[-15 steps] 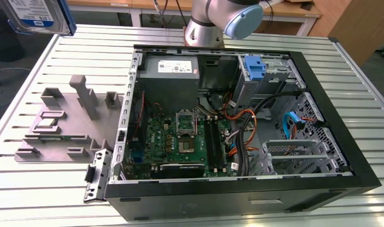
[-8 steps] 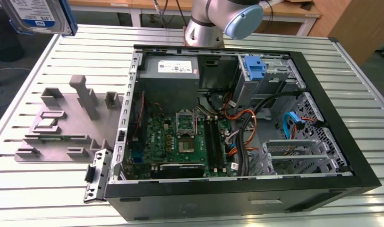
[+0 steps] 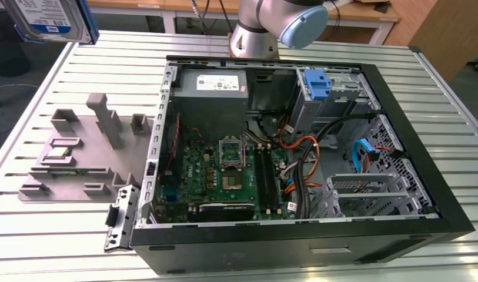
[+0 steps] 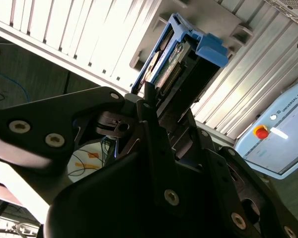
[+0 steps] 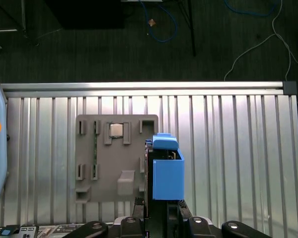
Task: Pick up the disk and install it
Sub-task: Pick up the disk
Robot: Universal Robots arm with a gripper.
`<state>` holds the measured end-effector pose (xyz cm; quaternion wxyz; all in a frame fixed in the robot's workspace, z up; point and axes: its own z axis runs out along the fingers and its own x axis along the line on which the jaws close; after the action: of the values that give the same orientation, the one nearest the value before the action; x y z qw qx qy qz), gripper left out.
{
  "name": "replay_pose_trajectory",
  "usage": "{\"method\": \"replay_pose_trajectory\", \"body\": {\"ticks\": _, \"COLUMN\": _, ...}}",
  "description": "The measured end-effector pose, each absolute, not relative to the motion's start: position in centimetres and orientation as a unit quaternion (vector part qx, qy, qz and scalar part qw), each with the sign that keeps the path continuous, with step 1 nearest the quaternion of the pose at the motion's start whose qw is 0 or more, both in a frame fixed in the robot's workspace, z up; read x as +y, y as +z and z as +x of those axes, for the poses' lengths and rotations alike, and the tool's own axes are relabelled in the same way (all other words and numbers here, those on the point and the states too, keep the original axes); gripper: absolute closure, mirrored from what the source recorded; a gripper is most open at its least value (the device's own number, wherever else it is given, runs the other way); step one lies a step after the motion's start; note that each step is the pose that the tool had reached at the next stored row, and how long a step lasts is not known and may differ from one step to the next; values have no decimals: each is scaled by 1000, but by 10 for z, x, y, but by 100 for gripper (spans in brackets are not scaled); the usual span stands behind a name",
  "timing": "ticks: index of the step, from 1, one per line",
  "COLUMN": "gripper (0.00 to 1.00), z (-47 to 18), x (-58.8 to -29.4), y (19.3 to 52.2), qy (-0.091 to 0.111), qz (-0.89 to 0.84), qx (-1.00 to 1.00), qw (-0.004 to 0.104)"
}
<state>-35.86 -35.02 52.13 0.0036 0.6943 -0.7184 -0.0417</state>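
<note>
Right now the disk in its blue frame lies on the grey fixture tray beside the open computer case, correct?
No. The disk is not lying on the grey fixture tray: the claw holds it raised above the tray, as the first wrist view shows. The tray is beside the open computer case.

Slatted metal table (image 3: 50, 235) carries grey fixture plate (image 3: 97, 155), open computer case (image 3: 301, 239).

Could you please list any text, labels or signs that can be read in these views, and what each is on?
None can be read reliably.
On the disk, white-and-blue label: print too small to read.
On the power supply, white sticker: too small to read.
On the pendant, lettering: sideways and cut off at the edge, unreadable in full.
</note>
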Motion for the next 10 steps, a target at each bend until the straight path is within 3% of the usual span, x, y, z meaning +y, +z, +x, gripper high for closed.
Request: {"method": "replay_pose_trajectory", "body": {"ticks": 10, "gripper": 65, "z": -355, "x": -350, "y": 521, "qy": -42, "qz": 694, "qx": -718, "qw": 4}}
